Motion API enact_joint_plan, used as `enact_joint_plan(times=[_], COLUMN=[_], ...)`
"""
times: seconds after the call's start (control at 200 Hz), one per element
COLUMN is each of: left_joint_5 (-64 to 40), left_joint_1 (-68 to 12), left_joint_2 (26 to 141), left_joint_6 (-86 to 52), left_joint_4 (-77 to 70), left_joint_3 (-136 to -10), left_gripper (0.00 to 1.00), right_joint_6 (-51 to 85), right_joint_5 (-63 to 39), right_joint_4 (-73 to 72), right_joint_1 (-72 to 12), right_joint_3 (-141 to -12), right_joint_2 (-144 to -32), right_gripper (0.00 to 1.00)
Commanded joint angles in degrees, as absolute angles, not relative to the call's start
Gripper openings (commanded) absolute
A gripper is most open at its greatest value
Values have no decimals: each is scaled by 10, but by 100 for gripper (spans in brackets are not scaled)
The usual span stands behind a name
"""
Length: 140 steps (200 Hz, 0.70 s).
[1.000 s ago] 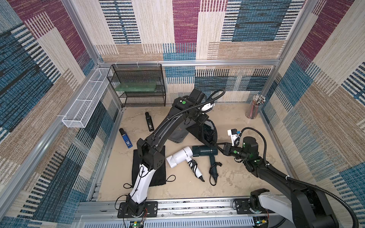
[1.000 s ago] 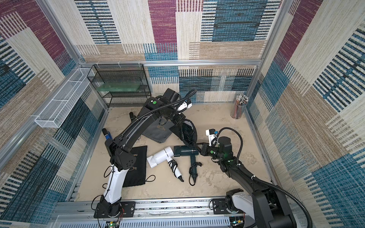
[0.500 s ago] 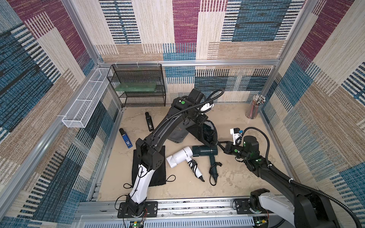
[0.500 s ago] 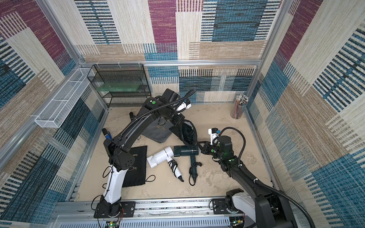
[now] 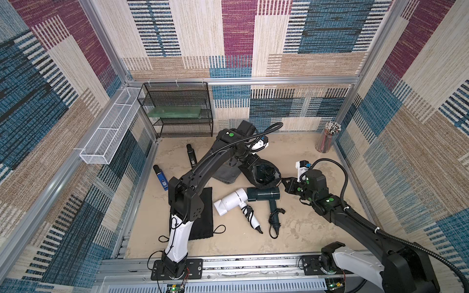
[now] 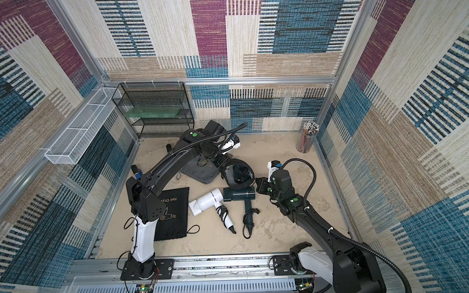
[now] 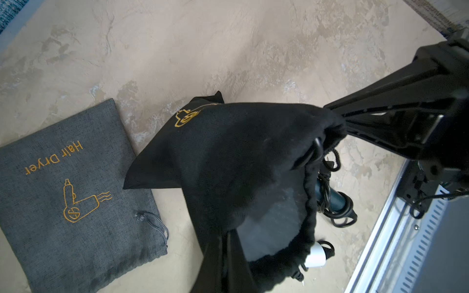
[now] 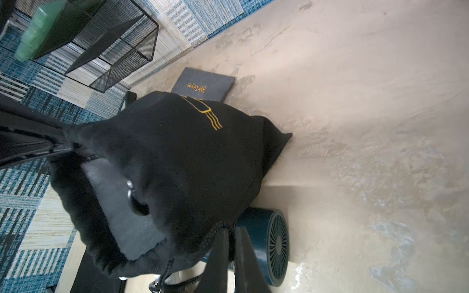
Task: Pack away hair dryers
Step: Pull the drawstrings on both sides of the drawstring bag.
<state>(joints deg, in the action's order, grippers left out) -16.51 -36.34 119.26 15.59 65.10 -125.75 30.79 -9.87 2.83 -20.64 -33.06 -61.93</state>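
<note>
A black drawstring pouch (image 5: 265,184) is held up with its mouth open between both grippers. Something dark with a coiled cord (image 5: 265,170) shows inside it. My left gripper (image 5: 248,167) (image 7: 227,243) is shut on the far rim. On the opposite rim my right gripper (image 5: 282,180) (image 8: 229,236) is shut at the drawstring hem. Just in front of the pouch lie two hair dryers on the table. One is white (image 5: 232,202) (image 6: 208,201). The other is dark teal (image 5: 264,194) (image 8: 269,241) and lies directly under the right fingers.
A grey pouch (image 5: 227,176) lies behind the left arm and a flat black pouch (image 5: 203,218) lies by its base. Two stick gadgets (image 5: 191,156) (image 5: 161,175) lie at the left. A wire shelf (image 5: 177,111) and a pencil cup stand at the back, and a white mesh basket (image 5: 109,134) hangs along the left wall.
My right gripper has moved a little toward the pouch and shut on its rim. The left arm has moved down and sideways a little; the two hair dryers on the table have not moved.
</note>
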Motion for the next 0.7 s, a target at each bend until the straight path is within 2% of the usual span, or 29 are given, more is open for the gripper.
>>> enact_joint_plan(times=[0.0, 0.055, 0.18, 0.265, 0.421, 0.696], left_joint_5=[-205, -218, -255, -288, -307, -304], left_joint_1=[-357, -353, -341, -327, -302, -301], left_joint_2=[1182, 1177, 1158, 1136, 1101, 1126], left_joint_6=[199, 212, 250, 275, 323, 363], left_joint_4=[675, 683, 700, 709, 713, 653], left_joint_3=[-1247, -1240, -1217, -1199, -1153, -1101], left_gripper=[9, 18, 51, 62, 64, 60], right_joint_6=[300, 300, 297, 296, 295, 295], right_joint_5=[-77, -77, -72, -72, -82, -92], right_joint_4=[29, 29, 36, 38, 34, 24], right_joint_1=[-212, -213, -212, -210, -210, -210], right_joint_3=[-339, -340, -342, -342, -339, -336], right_joint_2=[-628, -630, -628, -626, -624, -631], right_gripper=[0, 0, 0, 0, 0, 0])
